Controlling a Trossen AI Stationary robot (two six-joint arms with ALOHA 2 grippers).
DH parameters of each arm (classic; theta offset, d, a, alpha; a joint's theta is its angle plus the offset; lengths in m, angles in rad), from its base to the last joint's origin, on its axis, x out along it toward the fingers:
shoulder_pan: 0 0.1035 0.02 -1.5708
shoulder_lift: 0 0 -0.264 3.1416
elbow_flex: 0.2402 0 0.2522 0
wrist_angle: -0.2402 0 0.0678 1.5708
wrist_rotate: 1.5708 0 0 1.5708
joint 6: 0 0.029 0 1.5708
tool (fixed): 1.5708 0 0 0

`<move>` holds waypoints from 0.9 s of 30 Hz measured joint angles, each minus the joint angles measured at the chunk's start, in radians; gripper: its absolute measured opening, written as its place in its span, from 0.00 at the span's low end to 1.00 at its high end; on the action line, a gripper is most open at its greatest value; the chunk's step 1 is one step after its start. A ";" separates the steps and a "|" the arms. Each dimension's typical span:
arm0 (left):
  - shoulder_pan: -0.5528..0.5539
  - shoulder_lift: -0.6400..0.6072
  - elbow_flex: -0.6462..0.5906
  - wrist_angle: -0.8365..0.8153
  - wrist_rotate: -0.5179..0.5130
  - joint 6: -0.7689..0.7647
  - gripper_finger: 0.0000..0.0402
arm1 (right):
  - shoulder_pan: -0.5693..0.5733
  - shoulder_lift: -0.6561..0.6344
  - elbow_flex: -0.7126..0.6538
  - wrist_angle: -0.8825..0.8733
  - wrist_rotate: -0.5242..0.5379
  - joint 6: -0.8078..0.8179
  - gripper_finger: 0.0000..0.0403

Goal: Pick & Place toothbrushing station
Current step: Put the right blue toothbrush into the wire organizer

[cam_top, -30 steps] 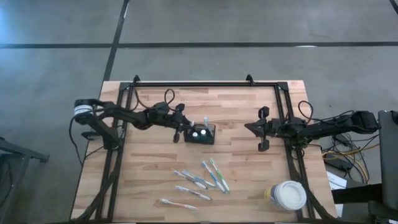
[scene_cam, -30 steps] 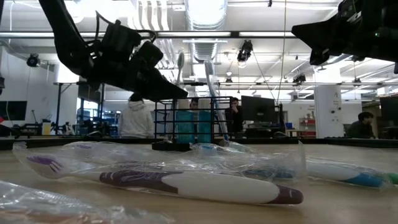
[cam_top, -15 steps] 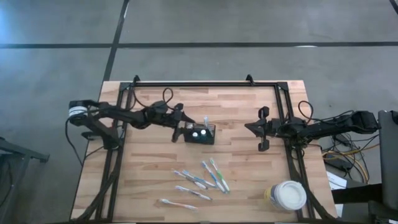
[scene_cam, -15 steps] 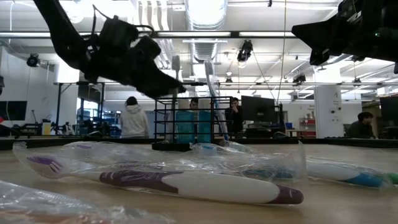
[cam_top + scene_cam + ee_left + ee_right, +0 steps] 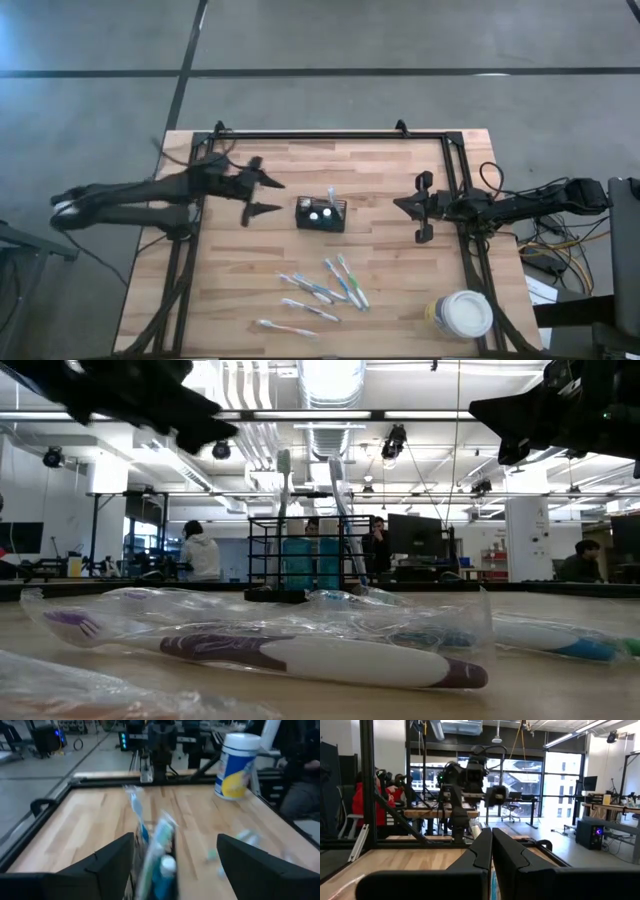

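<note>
- High view: left gripper (image 5: 262, 196), fingers spread, is hovering just left of the toothbrushing station (image 5: 321, 214).
- Right gripper (image 5: 421, 206), fingers pressed together, is waiting farther off.

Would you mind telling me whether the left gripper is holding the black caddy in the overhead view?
No, the left gripper stands open and apart from the black caddy, with bare table showing between them.
</note>
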 joint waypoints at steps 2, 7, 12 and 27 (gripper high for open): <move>0.000 -0.126 0.004 -0.140 -0.017 0.011 0.68 | 0.000 0.001 0.000 -0.002 0.000 0.000 0.02; 0.000 -0.402 -0.079 -0.248 -0.108 0.005 0.47 | 0.000 0.001 0.000 -0.005 0.000 0.005 0.02; 0.000 -0.593 -0.245 -0.020 -0.154 -0.105 0.12 | 0.000 0.008 0.000 -0.008 0.000 0.011 0.02; 0.000 -0.783 -0.497 0.058 -0.212 -0.025 0.01 | 0.000 0.048 0.000 -0.007 0.001 0.006 0.02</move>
